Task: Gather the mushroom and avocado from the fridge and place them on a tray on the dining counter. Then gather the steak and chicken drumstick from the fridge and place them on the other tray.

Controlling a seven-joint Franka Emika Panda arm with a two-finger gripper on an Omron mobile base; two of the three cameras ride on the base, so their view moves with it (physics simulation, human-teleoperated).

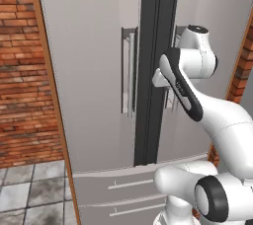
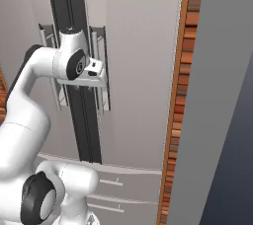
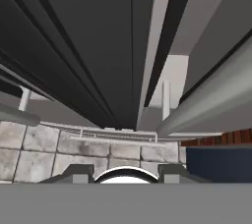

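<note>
While the fridge (image 1: 94,71) fills your view with both doors shut, your gripper (image 2: 101,82) sits at the right door's handle (image 2: 102,66), near 12 o'clock; its opening cannot be told. You are opening the fridge; next, pull that handle outward.

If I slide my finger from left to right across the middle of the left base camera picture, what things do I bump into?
Brick wall → wooden edge strip → left fridge door → its steel handle → dark centre strip → robot arm.
</note>
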